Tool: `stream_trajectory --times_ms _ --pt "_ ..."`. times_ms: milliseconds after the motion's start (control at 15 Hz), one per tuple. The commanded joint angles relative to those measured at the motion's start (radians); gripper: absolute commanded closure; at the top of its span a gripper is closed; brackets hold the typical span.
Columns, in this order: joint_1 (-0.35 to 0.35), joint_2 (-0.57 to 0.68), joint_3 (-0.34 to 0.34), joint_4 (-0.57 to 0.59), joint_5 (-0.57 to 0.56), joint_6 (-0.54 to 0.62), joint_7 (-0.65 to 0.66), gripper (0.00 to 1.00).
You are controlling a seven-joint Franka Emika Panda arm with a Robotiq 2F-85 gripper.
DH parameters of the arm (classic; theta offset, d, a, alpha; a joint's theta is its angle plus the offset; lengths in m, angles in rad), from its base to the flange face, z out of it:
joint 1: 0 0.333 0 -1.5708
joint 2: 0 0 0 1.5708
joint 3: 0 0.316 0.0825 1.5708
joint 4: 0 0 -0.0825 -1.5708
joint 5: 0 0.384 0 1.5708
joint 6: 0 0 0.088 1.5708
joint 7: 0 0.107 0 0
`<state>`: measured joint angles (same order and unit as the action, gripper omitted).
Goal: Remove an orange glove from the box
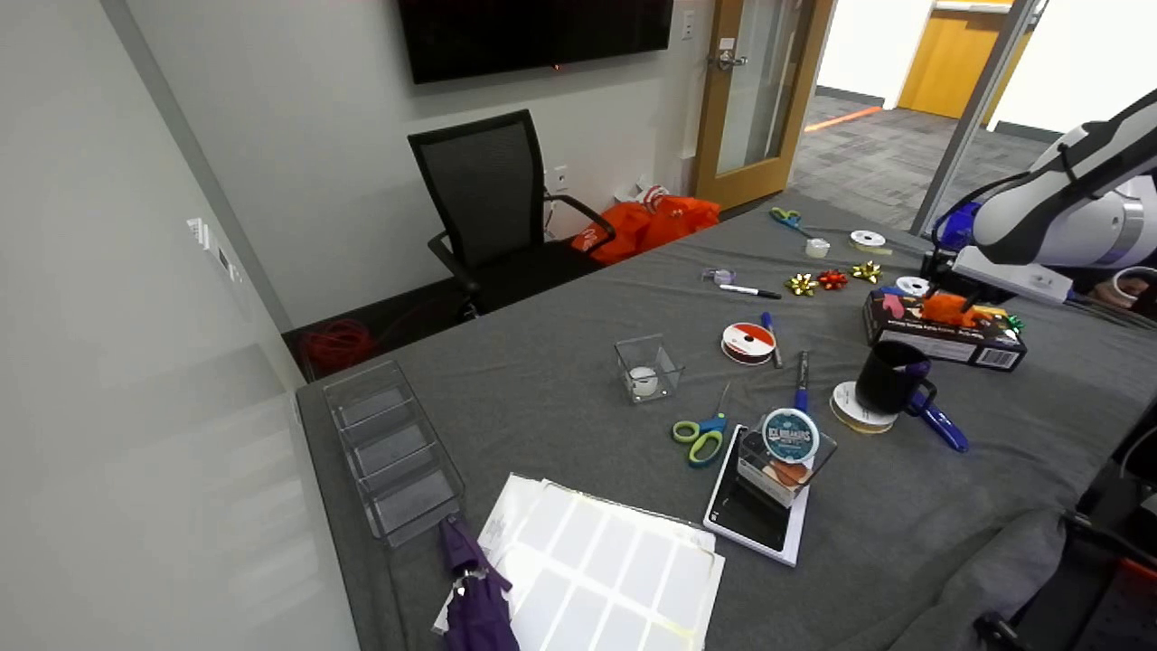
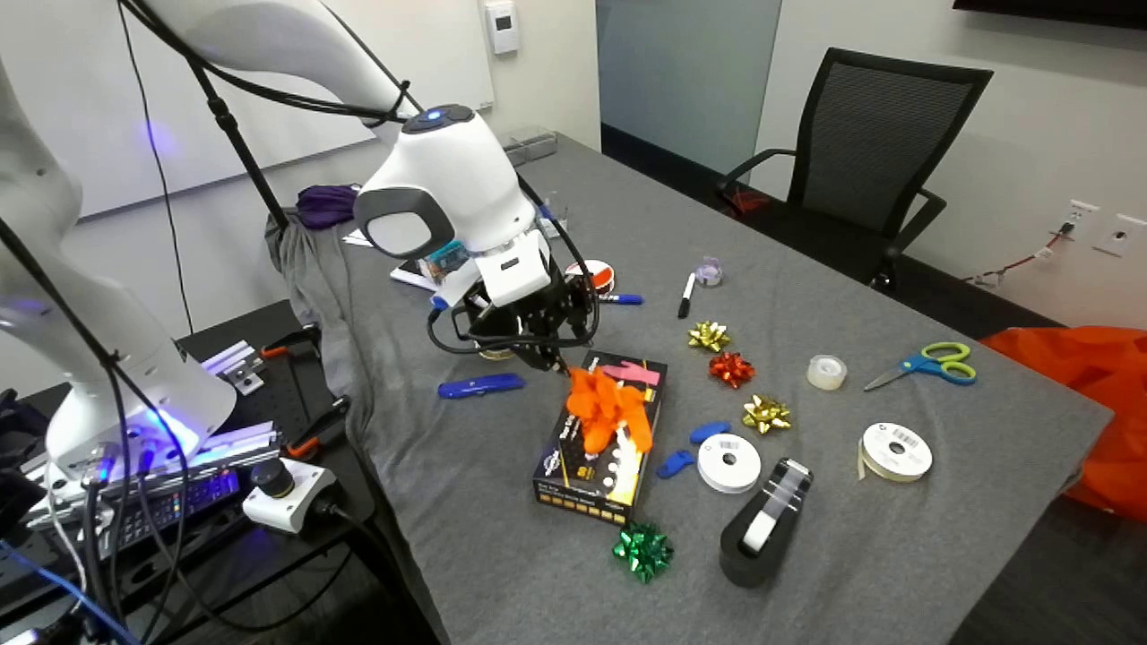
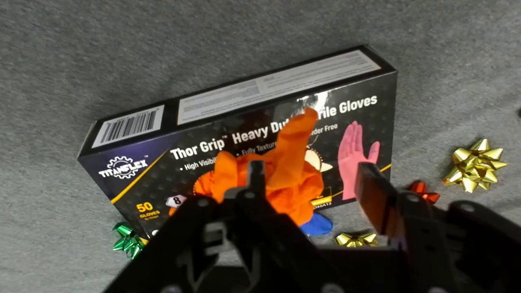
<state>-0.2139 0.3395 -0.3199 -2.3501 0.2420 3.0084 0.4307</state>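
Observation:
An orange glove is crumpled and sticks up from the top of a black glove box. The glove shows in both exterior views, on the box lying flat on the table. My gripper is open, with nothing between its fingers that I can see held. In the wrist view one finger overlaps the glove and the other overlaps the pink hand print on the box. I cannot tell whether a finger touches the glove. In an exterior view the gripper is just above the box's edge.
A green bow, a white ribbon spool and a black tape dispenser lie near the box. Gold bows and a red bow lie beyond. A black mug and a blue knife are on another side.

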Motion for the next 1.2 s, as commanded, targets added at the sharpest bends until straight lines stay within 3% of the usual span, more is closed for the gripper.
stream_trajectory --times_ms 0,133,400,467,533,1133 --pt "-0.053 0.061 0.046 0.034 0.024 0.071 -0.040 0.08" --pt "-0.068 0.082 0.056 0.044 0.017 0.098 -0.040 0.01" --pt "-0.108 0.117 0.083 0.062 0.002 0.143 -0.052 0.00" --pt "-0.128 0.121 0.100 0.068 -0.002 0.143 -0.069 0.25" --pt "-0.136 0.127 0.106 0.072 -0.004 0.147 -0.075 0.26" --pt "-0.127 0.144 0.080 0.085 0.016 0.153 -0.127 0.91"
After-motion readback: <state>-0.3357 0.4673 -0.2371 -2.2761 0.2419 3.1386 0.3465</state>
